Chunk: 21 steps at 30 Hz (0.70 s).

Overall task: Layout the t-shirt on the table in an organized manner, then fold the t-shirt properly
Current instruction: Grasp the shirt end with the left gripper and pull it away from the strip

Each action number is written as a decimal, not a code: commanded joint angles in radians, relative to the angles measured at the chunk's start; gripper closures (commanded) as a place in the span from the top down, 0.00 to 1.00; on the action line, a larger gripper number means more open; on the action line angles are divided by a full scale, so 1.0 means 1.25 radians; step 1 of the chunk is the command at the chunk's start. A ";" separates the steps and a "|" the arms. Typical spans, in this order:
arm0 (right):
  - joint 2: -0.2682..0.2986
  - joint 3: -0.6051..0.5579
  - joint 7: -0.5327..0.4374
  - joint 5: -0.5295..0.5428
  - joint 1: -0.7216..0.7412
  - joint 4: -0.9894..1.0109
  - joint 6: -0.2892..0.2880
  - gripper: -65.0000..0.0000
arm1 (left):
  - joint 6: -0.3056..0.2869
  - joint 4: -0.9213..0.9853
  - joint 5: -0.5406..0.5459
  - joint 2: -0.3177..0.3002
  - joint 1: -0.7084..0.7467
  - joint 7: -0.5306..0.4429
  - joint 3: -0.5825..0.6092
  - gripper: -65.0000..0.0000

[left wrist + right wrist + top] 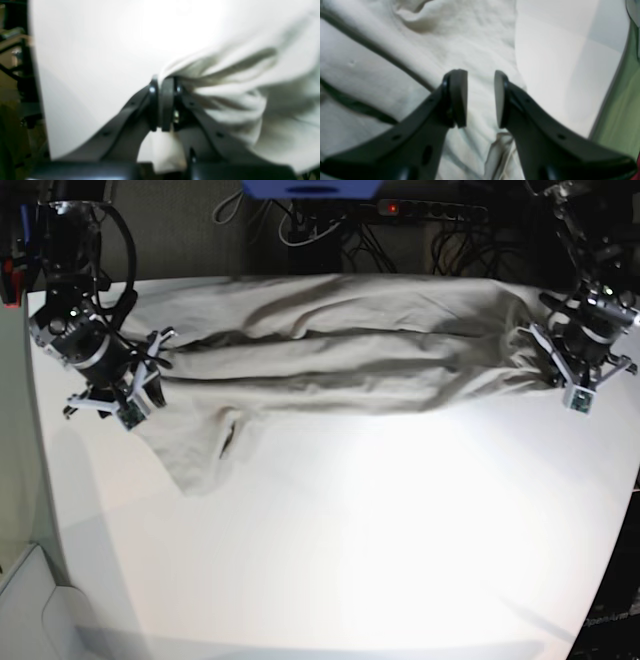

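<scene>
The t-shirt (330, 355) is a light beige cloth stretched in long folds across the far part of the white table (350, 560). At its right end in the base view, my left gripper (552, 358) pinches a bunched edge. The left wrist view shows that gripper (163, 82) shut on the t-shirt (237, 82), with cloth gathered at the jaws and hanging behind them. My right gripper (477, 80) stands open over the other end of the t-shirt (395, 62), nothing between its fingers (457, 95). In the base view the right gripper (140, 375) is at the left.
Behind the table lie dark cables and a power strip (420, 210). The table's edge (607, 100) runs close to my right gripper, with green floor beyond it. In the left wrist view the table's edge (37, 75) borders dark frames and clutter.
</scene>
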<state>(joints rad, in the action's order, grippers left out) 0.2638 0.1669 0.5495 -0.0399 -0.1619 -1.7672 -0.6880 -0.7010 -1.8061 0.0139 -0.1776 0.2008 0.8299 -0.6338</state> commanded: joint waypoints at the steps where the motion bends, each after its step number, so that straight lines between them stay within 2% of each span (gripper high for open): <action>1: 0.008 0.003 -0.017 0.009 0.009 -0.013 -0.008 0.30 | 0.002 -0.005 0.009 -0.016 -0.018 -0.014 -0.002 0.01; 8: 0.008 0.003 -0.016 0.009 0.009 -0.013 -0.008 0.30 | 0.002 0.029 0.009 -0.061 -0.131 0.067 0.003 0.01; 13: 0.008 0.003 -0.016 0.009 0.007 -0.013 -0.008 0.30 | 0.002 0.071 0.009 -0.075 -0.221 0.074 0.008 0.01; 21: 0.008 0.003 -0.016 0.009 0.001 -0.012 -0.008 0.30 | 0.002 0.089 0.009 -0.097 -0.291 0.074 0.184 0.01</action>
<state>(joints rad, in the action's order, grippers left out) 0.2634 0.1669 0.5537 -0.0406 -0.1673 -1.7672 -0.6880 -0.7033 -1.6783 0.0189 -0.2832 -0.1394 0.9401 -0.4004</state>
